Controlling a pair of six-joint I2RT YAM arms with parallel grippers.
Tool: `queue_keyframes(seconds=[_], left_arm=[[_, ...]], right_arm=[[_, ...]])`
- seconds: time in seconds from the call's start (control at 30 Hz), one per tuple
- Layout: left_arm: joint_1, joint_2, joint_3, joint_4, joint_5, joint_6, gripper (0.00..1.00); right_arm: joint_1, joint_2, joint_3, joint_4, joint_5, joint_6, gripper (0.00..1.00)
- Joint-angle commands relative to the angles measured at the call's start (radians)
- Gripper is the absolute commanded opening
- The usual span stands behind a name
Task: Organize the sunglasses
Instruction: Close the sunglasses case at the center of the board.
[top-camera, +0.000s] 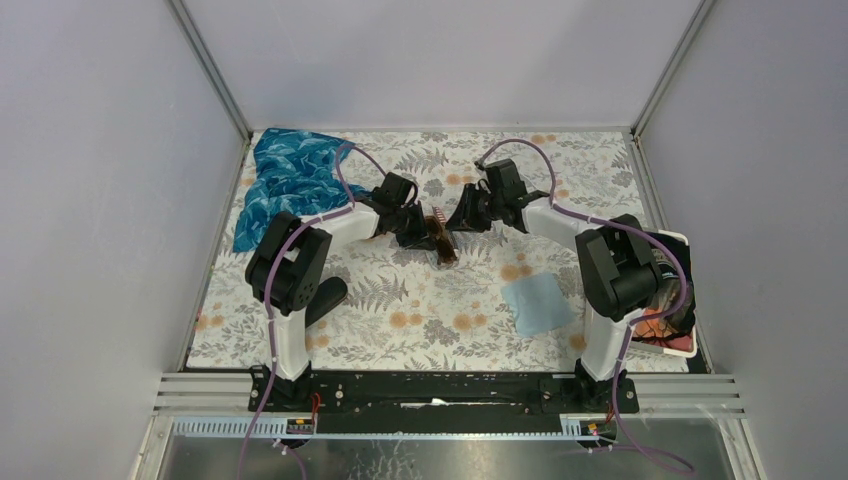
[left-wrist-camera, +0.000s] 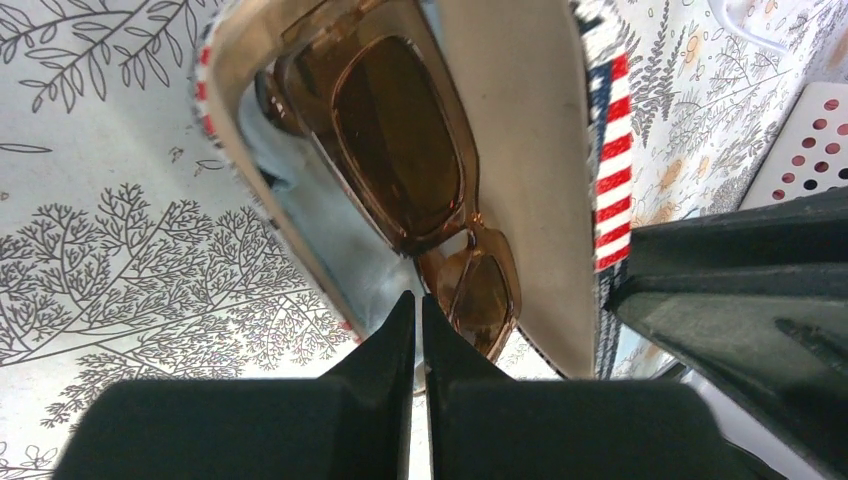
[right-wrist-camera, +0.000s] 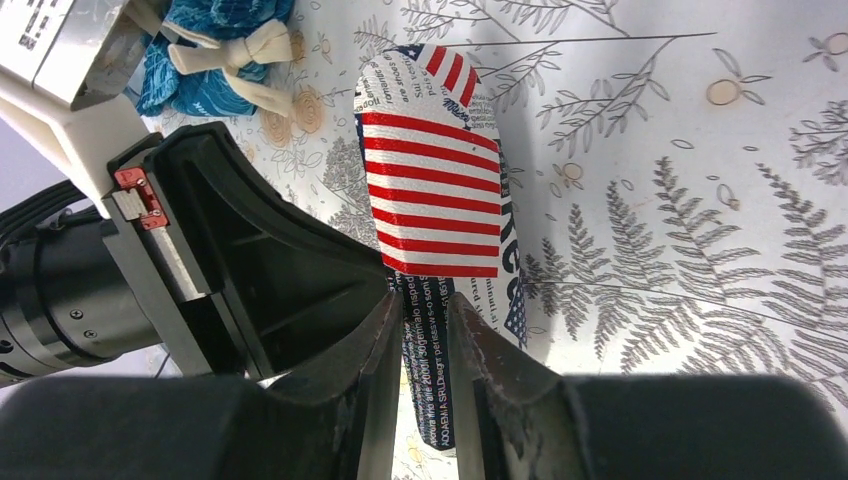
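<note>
Top external view: a fern-printed desk (top-camera: 420, 320), with both arms meeting at its middle. The left claw (left-wrist-camera: 418, 305) is clenched, fingertips almost touching, at the rim of a flag-striped case (right-wrist-camera: 430, 170). The right claw (right-wrist-camera: 422, 305) grasps that case's end. Brown-tinted sunglasses (left-wrist-camera: 400, 140) lie inside the case.

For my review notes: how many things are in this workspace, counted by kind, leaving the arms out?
sunglasses: 1
flag-print case: 1
cloths: 2, a blue leaf-print cloth and a pale blue cloth
white basket: 1, contents not countable
Total: 5, leaving out an unclear dark shape beside the left arm
</note>
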Motion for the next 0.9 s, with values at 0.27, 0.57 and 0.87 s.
queue_keyframes(seconds=[0.27,0.57,0.87], left_arm=[[0.0,-0.003,0.01,0.002,0.005,0.023,0.08],[0.0,-0.094,-0.008,-0.086,-0.045,0.066,0.08],[0.041,-0.163,-0.066,-0.11,-0.102,0.064,0.09]], right_arm=[[0.078,0.05,-0.011,-0.092,0.078,-0.021,0.27],[0.079,0.039,0.006,-0.115,0.107,-0.038,0.27],[0.079,0.024,0.004,-0.127,0.122,-0.048,0.27]])
